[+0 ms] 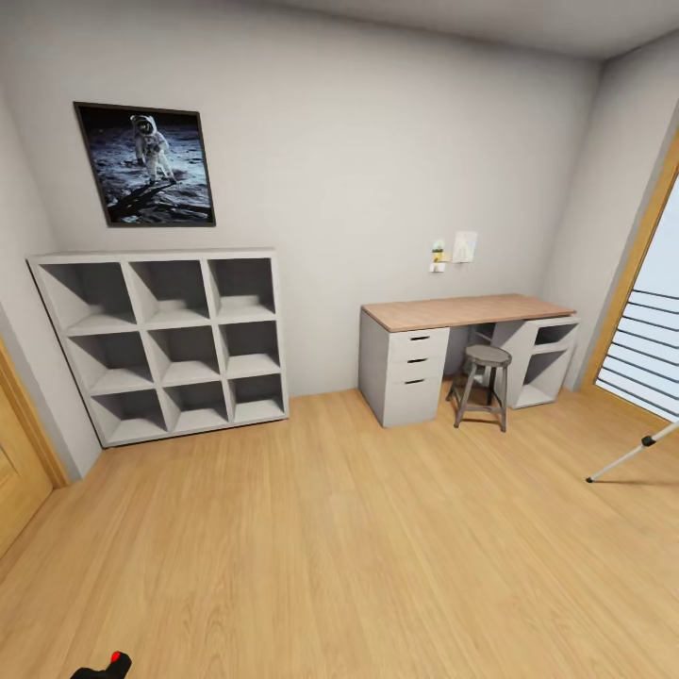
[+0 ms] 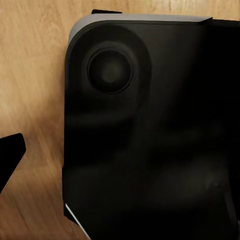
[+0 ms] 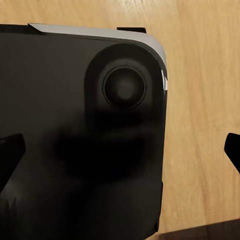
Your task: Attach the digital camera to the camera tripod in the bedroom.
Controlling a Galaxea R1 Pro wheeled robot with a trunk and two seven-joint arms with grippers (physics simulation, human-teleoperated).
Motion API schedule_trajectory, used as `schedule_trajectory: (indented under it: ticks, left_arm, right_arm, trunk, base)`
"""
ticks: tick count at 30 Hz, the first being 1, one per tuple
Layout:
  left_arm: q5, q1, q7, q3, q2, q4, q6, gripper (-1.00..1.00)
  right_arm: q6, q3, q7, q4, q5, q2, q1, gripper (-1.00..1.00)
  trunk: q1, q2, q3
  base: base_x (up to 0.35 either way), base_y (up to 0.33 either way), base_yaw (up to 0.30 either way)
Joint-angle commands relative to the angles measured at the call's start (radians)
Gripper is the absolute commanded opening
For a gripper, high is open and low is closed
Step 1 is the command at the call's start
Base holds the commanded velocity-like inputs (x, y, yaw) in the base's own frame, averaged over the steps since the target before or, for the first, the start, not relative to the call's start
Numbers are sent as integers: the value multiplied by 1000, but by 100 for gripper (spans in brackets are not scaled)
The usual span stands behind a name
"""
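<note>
At the head view's bottom edge the digital camera [image 1: 106, 667], red button up, sits presumably in the left gripper, whose grip I cannot tell; the right's neither. One camera tripod [image 1: 630, 456] leg shows far right; turning carelessly could clip it.

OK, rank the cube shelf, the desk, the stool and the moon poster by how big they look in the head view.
1. Grey nine-cube shelf
2. Wood-topped grey desk, somewhat smaller
3. Black-framed astronaut poster
4. Round grey metal stool, smallest

All sit along the far wall, so nearness hardly skews this.
</note>
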Motion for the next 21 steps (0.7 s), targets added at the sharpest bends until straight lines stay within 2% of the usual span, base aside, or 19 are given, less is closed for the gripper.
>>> schedule_trajectory:
  ticks: [1,8,16,21]
  left_arm:
    - [8,0,0,0,0,-1,-2,100]
    - [8,0,0,0,-1,-1,-2,100]
    - [8,0,0,0,-1,-2,-2,100]
    - [8,0,0,0,-1,-2,-2,100]
  right_arm:
    - [-2,0,0,-1,1,0,0,100]
    - [-4,-1,-2,-1,-2,3,0,100]
    - [-3,0,-1,0,-4,7,0,100]
    - [-3,0,-1,-1,-3,5,0,100]
  trunk:
    - [0,0,-1]
    - [0,0,-1]
    - [0,0,-1]
    - [0,0,-1]
  base:
    - [0,0,0]
    - [0,0,-24]
    - [0,4,-196]
    - [0,137,-127]
